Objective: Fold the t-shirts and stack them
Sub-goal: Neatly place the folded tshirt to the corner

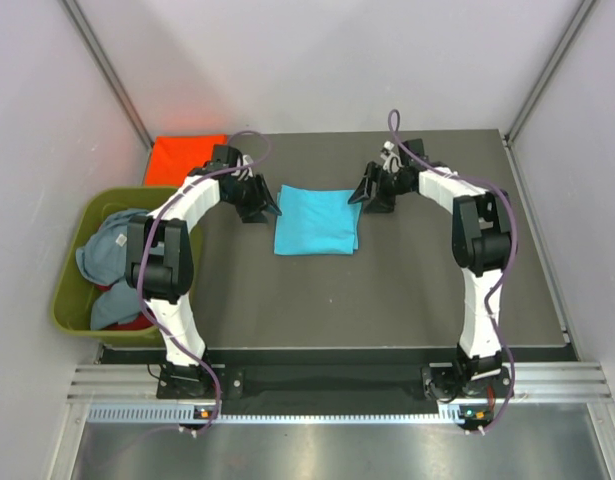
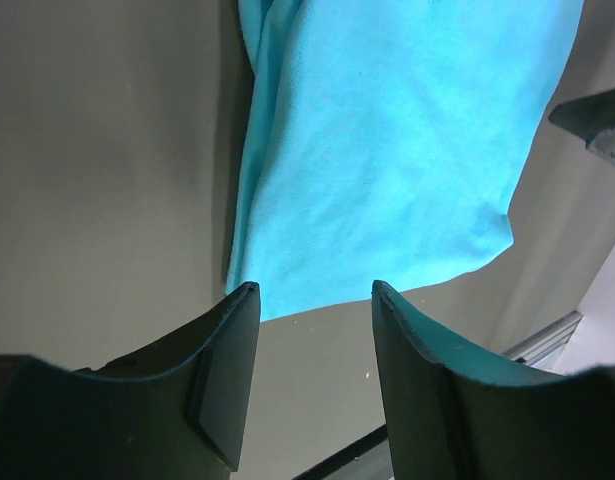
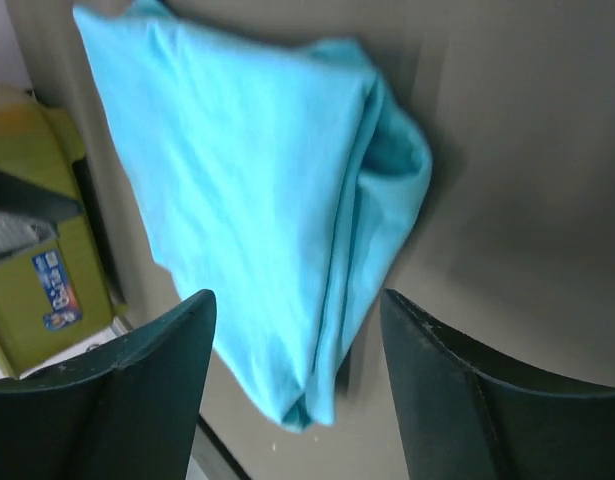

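A bright turquoise t-shirt (image 1: 315, 220) lies folded into a rectangle in the middle of the table. My left gripper (image 1: 270, 208) hovers at its left far corner, open and holding nothing. In the left wrist view the turquoise shirt (image 2: 387, 150) ends just beyond the left gripper (image 2: 314, 290). My right gripper (image 1: 359, 195) is at the shirt's right far corner, also open. In the right wrist view the right gripper (image 3: 297, 295) straddles the folded corner of the shirt (image 3: 247, 180) without touching it. An orange-red t-shirt (image 1: 185, 158) lies folded at the back left.
An olive-green tub (image 1: 72, 290) stands on the table at its left edge, holding a crumpled grey-blue shirt (image 1: 112, 250) and a bit of red cloth (image 1: 137, 322). The tub (image 3: 37, 250) also shows in the right wrist view. White walls close in behind and at both sides.
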Controlling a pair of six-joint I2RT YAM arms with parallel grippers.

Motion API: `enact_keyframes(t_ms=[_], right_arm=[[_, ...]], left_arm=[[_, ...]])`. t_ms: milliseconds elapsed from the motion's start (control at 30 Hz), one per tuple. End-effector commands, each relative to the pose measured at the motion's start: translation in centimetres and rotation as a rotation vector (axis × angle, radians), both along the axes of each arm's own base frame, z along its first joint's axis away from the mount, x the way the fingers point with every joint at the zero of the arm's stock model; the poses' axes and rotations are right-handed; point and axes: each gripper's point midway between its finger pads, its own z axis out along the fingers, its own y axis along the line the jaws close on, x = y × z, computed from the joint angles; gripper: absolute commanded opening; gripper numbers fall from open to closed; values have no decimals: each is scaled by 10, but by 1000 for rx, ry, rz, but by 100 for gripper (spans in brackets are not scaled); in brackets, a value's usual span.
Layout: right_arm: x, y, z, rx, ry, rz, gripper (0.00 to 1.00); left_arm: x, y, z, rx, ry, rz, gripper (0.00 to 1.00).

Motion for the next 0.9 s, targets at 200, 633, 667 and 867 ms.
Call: enact_keyframes(t_ms=[200, 633, 667, 867], right_arm=[[50, 19, -2, 1, -96, -59, 67], [51, 29, -32, -37, -50, -66, 39], [49, 30, -33, -28, -43, -59, 33], [56, 26, -26, 12, -39, -95, 2]], left_arm=[[1, -8, 21, -74, -48, 16, 52], [0, -6, 33, -84, -76, 8, 51], [-1, -6, 34, -87, -76, 9, 51], [-6, -3, 37, -99, -74, 15, 50]])
